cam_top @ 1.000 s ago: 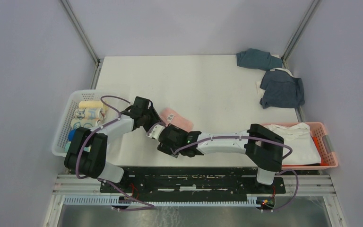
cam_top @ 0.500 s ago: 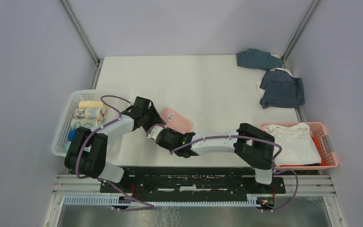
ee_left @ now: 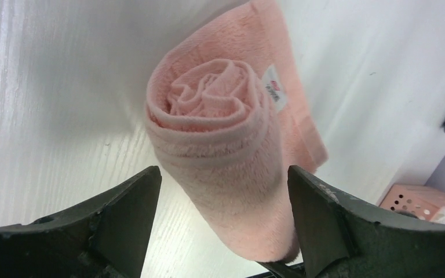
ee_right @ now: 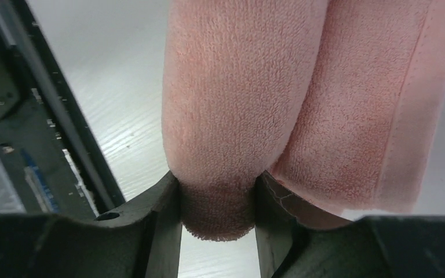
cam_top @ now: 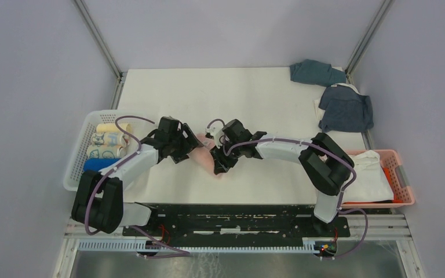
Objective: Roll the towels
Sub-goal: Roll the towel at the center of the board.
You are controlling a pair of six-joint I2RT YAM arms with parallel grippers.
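Towels loose: one pink towel point(ee_left: 220, 174), two blue towels point(cam_top: 346, 109), one white towel point(cam_top: 376, 171); four rolled towels point(cam_top: 107, 139); two baskets point(cam_top: 74, 171).

This is looking like a robotics lab, set up as a closed test cell. Plain lilac-grey walls point(cam_top: 35, 87) are boxing in a white table point(cam_top: 237, 98) on three sides, and metal posts point(cam_top: 95, 37) are running up the far corners. A left arm point(cam_top: 130, 165) and a right arm point(cam_top: 284, 149) are sitting bolted to a black plate point(cam_top: 226, 217) at the near edge, with slotted rails point(cam_top: 237, 246) lying under it and purple cables point(cam_top: 95, 197) trailing along the arms. Towels point(cam_top: 110, 139) are lying rolled in a white basket point(cam_top: 75, 168), folded in a pink basket point(cam_top: 405, 179) and heaped at the far corner, and a pink towel point(ee_left: 220, 145) is lying between the arms.
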